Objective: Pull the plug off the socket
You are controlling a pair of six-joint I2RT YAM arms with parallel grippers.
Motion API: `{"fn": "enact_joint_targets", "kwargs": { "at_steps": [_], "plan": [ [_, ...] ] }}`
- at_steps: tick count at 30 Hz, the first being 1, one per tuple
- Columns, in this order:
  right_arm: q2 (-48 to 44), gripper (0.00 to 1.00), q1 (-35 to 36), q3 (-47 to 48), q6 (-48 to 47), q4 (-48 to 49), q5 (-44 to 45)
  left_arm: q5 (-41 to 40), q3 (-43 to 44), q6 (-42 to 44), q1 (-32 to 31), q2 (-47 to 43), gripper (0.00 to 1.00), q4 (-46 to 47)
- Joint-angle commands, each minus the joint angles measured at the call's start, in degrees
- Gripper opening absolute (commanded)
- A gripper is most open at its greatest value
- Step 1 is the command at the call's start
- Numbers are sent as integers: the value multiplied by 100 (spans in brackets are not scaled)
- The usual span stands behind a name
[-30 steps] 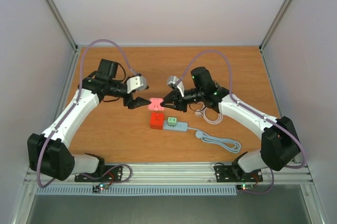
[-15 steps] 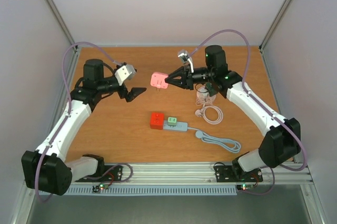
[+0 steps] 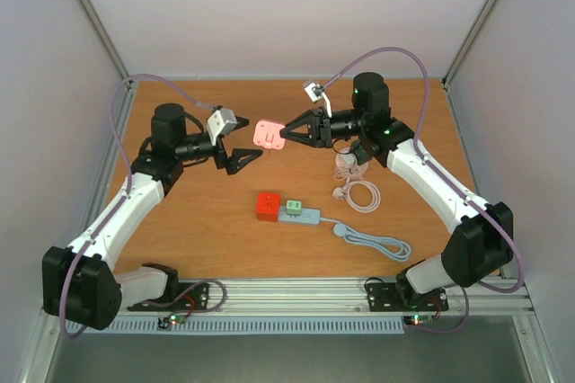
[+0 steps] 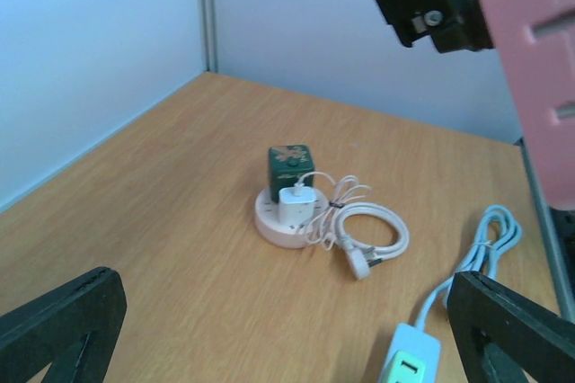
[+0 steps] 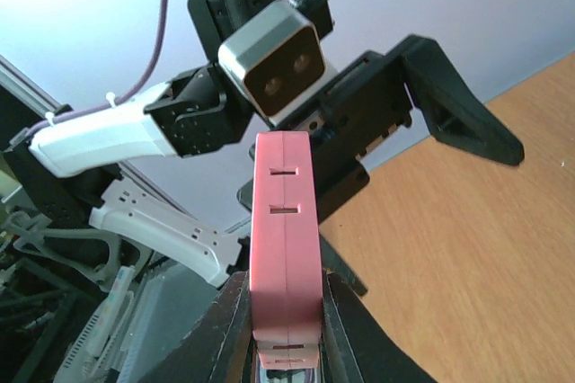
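My right gripper [image 3: 286,134] is shut on a pink plug [image 3: 267,134] and holds it in the air above the table's middle, well clear of the power strip [image 3: 301,214]. In the right wrist view the plug [image 5: 286,248] stands between my fingers [image 5: 334,329]; it also shows at the right edge of the left wrist view [image 4: 530,68]. My left gripper [image 3: 247,158] is open and empty, just left of and below the plug, pointing at it. The strip carries a red cube plug [image 3: 268,206] and a green plug [image 3: 293,208].
A round white socket [image 3: 346,165] with a white charger and a dark green cube [image 4: 290,163] sits right of centre, with a coiled white cable [image 3: 359,194] beside it. The strip's grey-blue cable [image 3: 377,241] runs to the front right. The walls stand close on three sides.
My right gripper lifted the pink plug up and back, away from the strip. My left gripper opened and rose a little.
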Motion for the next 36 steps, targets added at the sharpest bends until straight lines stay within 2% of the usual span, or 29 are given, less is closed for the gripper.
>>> {"fn": "enact_joint_targets", "kwargs": {
  "at_steps": [1,6,15,21,25,31,36],
  "plan": [
    [-168,7,-18,-59,661,383,-206,115,-245,-500,-197,-137,100,1061],
    [-258,7,15,-166,895,599,-166,169,-382,-1004,-303,-210,100,1454],
    [-235,7,32,-202,908,616,-118,220,-286,-1086,-494,-354,100,1320],
    [-190,7,49,-184,797,518,-54,233,-179,-1180,-544,-383,100,1264],
    [-210,7,116,-191,388,235,1,232,-111,-1404,-557,-359,99,1413],
    [-235,7,168,-226,184,59,39,252,50,-1788,-563,-228,89,1504],
    [-255,7,189,-219,1,-48,62,122,118,-1933,-564,-147,77,1428]
  ]
}}
